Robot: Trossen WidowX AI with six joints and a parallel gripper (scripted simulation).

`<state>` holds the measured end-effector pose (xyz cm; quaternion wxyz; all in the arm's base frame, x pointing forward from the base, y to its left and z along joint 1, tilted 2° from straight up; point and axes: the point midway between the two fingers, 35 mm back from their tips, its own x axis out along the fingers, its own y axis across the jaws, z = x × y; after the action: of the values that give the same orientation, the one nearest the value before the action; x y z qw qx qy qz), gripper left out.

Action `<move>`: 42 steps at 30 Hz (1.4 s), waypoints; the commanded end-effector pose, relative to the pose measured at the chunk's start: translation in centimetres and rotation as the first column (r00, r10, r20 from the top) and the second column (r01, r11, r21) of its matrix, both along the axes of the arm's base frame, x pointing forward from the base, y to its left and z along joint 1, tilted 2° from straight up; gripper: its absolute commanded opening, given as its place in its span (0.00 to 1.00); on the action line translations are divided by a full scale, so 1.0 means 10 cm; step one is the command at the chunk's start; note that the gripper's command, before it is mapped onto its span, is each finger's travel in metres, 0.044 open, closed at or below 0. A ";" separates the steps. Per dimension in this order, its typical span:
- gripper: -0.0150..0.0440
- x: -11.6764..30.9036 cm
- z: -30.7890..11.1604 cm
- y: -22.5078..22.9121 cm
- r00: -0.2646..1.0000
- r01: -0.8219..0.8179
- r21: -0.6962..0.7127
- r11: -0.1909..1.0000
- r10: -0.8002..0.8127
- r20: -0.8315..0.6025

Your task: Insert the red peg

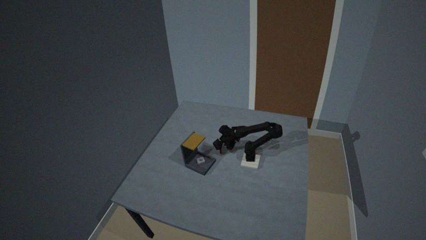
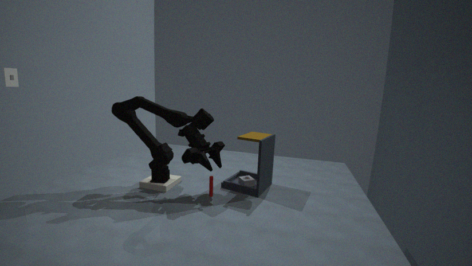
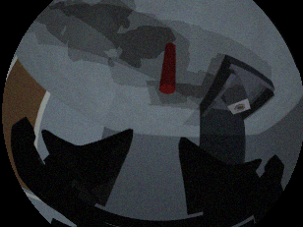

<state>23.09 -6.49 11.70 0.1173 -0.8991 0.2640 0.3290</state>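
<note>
The red peg (image 1: 221, 151) (image 2: 211, 186) (image 3: 168, 68) stands upright on the table, between the arm's base and the box. My gripper (image 2: 216, 168) (image 3: 156, 138) is open, with its fingers partly apart and nothing between them. It tilts down and its fingertips are a little above the peg's top. The box (image 1: 195, 170) (image 2: 266, 165) has its open front toward the arm. A pale block (image 1: 200, 161) (image 2: 247, 181) (image 3: 239, 106) with a hole in its top sits on the box floor. The yellow roof (image 1: 193, 141) (image 2: 255, 136) juts from the back wall above it.
The arm stands on a white base plate (image 1: 247, 165) (image 2: 160, 187) on the grey table (image 1: 238, 202) (image 2: 184, 238). Low rims edge the box floor. The arm and box cast shadows around the peg.
</note>
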 end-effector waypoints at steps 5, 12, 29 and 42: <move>0.63 0.01 0.00 0.00 1.000 -0.005 0.000 1.000 0.005 0.001; 0.63 0.03 -0.10 0.00 1.000 -0.005 0.000 1.000 0.005 0.001; 0.63 0.06 -0.38 0.02 1.000 -0.005 0.000 1.000 0.005 0.001; 0.63 0.04 -0.59 0.03 1.000 -0.005 0.001 1.000 0.005 0.001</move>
<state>23.61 -6.15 6.15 0.1163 -0.9004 0.2591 0.3297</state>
